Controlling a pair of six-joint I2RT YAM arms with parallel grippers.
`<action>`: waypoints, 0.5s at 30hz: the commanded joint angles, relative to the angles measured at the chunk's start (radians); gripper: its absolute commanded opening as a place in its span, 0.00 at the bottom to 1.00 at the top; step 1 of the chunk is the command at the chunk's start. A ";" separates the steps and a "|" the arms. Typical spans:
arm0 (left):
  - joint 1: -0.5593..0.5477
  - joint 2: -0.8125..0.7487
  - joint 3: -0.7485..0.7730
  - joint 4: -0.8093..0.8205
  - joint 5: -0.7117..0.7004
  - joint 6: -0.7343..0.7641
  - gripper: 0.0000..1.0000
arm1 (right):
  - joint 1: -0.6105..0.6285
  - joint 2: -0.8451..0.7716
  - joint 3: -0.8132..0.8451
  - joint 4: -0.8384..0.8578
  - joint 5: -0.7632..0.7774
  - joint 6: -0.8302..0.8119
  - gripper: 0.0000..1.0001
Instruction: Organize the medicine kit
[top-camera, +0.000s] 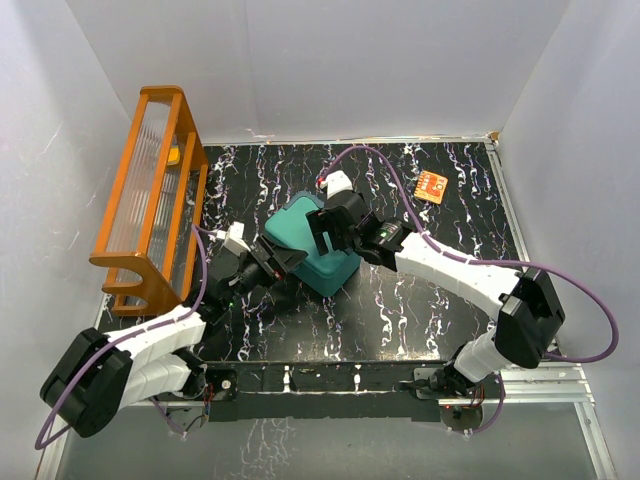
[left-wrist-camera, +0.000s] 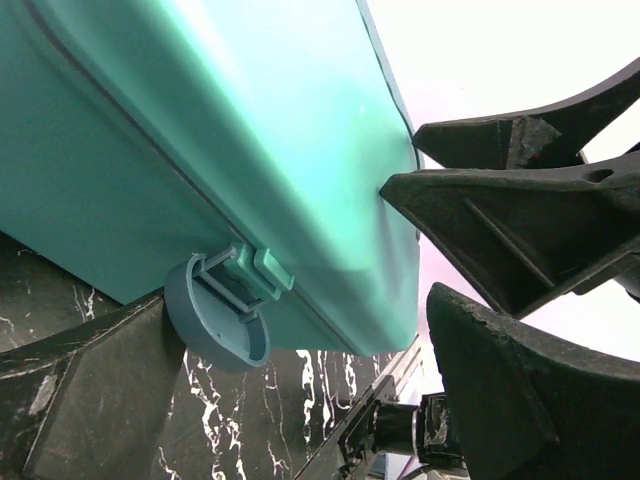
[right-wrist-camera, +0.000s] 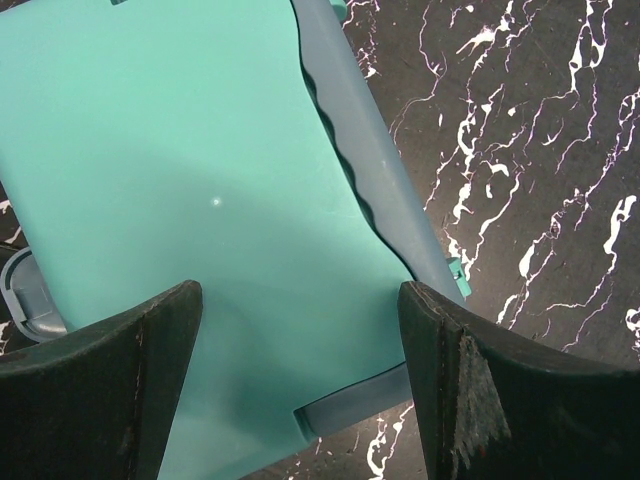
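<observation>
Watching your table's (top-camera: 400, 305) centre: right gripper (right-wrist-camera: 300, 300) spread wide over the medicine kit (top-camera: 330, 268), left gripper (left-wrist-camera: 295, 305) released beside its latch (left-wrist-camera: 225, 310).

"What are the arms made of, to look at?"

"The left arm (top-camera: 150, 345) and the right arm (top-camera: 450, 265) are alike: smooth white shells on the long links, with bulky, rounded black joints (top-camera: 528, 318) between them."

"Any cables?"

"A purple cable (top-camera: 590, 320) runs in a loose loop outside each arm."

"And the ends?"

"Each wrist carries a small white block (top-camera: 340, 183). The left gripper (left-wrist-camera: 300, 310) and the right gripper (right-wrist-camera: 300, 290) are matte black. Their fingers (right-wrist-camera: 470, 390) are broad wedges, scuffed pale grey along the edges and scratched on the inner faces."
</observation>
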 joint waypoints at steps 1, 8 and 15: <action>0.008 0.012 0.035 0.086 0.021 -0.016 0.99 | 0.005 -0.007 -0.041 -0.046 0.029 0.004 0.78; 0.008 -0.017 0.053 0.066 0.044 -0.075 0.99 | 0.005 -0.024 -0.054 -0.027 0.046 0.016 0.78; 0.008 -0.042 0.089 0.016 0.104 -0.036 0.98 | 0.004 -0.040 -0.067 -0.008 0.103 0.036 0.78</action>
